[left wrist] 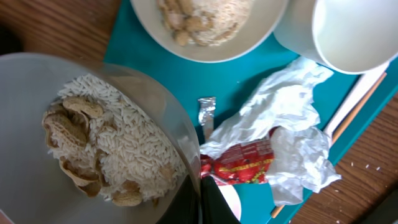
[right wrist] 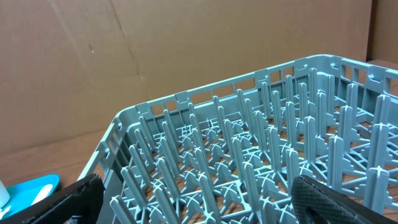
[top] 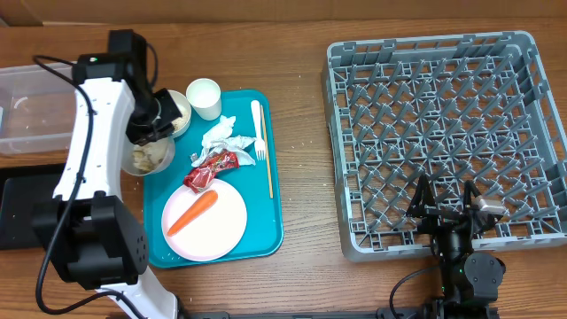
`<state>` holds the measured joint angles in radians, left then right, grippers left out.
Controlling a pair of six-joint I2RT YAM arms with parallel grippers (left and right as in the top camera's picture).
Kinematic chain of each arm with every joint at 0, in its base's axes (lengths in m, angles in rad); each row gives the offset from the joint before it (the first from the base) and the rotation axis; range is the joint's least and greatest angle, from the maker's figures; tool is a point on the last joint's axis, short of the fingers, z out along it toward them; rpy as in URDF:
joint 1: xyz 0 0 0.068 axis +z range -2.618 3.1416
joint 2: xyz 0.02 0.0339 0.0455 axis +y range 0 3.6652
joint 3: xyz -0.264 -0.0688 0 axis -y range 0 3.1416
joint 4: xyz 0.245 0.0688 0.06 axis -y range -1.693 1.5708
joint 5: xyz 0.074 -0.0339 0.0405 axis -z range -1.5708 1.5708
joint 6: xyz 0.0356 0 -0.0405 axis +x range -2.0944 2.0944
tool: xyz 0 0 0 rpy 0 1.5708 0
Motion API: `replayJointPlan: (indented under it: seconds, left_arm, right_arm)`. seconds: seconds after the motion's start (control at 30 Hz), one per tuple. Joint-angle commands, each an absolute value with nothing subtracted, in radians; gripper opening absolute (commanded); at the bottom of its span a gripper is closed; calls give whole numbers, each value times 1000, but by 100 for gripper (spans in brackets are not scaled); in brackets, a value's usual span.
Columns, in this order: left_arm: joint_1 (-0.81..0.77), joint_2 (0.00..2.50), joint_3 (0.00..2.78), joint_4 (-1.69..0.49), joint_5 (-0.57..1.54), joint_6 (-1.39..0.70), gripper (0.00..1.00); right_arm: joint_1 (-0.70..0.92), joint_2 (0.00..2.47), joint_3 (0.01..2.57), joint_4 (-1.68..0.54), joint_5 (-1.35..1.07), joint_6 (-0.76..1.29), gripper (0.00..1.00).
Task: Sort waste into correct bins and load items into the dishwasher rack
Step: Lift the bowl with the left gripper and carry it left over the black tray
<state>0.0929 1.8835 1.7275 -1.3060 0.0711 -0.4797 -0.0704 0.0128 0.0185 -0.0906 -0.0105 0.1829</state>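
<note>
Inspection of the table found the grey dishwasher rack (top: 443, 115) at the right with nothing loaded. The right gripper (top: 446, 199) hung over the rack's near edge, jaws spread wide and carrying nothing.

The teal serving tray (top: 270, 221) sat left of centre. The clear tub (top: 27, 106) and the black tray (top: 18, 213) lay beyond it at the far left.

The pink plate (top: 217, 226) lay on the near end of the serving tray and bore the carrot (top: 192, 213).

The left gripper (left wrist: 200, 196) was pinched on the rim of a white bowl (left wrist: 25, 155) at the tray's left edge. That bowl held rice and nut scraps (left wrist: 112, 143).

Assessment: the bowl is stiff, smooth and loaded, so it is liable to swing on a rim grip and should be kept level until it is over a bin.

A second bowl (left wrist: 261, 28) and the cup (top: 204, 96) stood at the far end of the tray.

The napkins (top: 217, 137) looked soft and light, fit for a pinch anywhere. The red wrapper (top: 208, 170) looked crinkly and slippery. The fork (top: 258, 133) lay flat and is best taken at mid-handle.
</note>
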Motion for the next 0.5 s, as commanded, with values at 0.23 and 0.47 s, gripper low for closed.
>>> replayJointPlan:
  seconds: [0.23,0.47]
  left_arm:
    - [297,1877,1759,-1369,134,-439,4]
    - [459,1874,1758,-1325,365,-308,4]
  right_arm:
    - [-65,3,8,-84,-1,182,100]
    - [-65,3,8,-84,-1,182,100]
